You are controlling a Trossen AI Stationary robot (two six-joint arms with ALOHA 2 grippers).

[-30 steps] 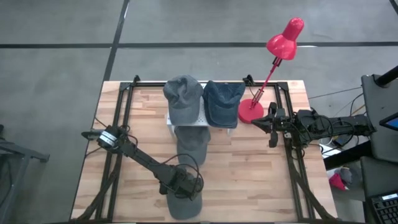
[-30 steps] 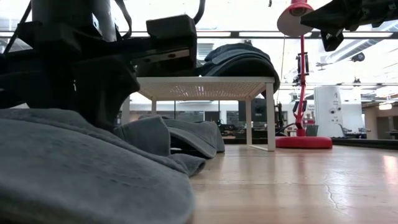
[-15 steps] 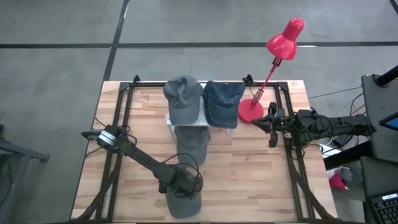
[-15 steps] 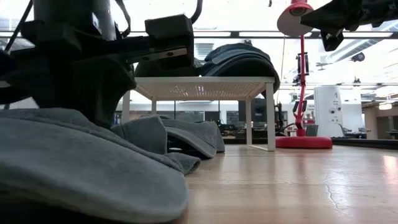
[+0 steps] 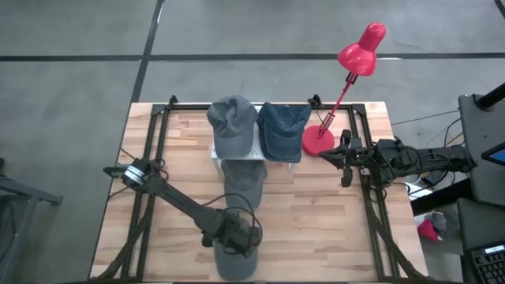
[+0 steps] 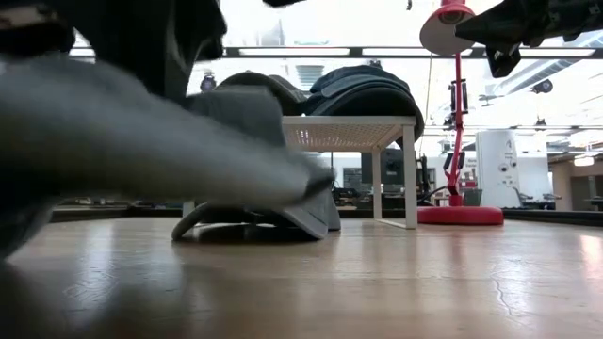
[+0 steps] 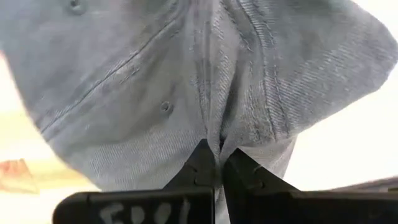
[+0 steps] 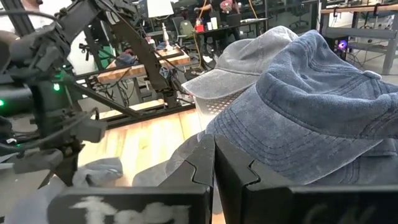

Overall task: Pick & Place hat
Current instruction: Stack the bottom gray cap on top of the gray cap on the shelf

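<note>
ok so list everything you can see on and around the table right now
grey caps: three; one on the white rack, one on the table in front of the rack, one pinched by the left gripper
blue cap: one, on the rack beside the grey one
white rack: one, far middle of the table
red desk lamp: one, right of the rack
wooden table: one
left gripper: near edge, shut on a grey cap
right gripper: right side, shut, holding nothing

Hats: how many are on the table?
4: grey hat and blue hat on the white rack, another grey one below it, one pinched by the left tool.
</note>
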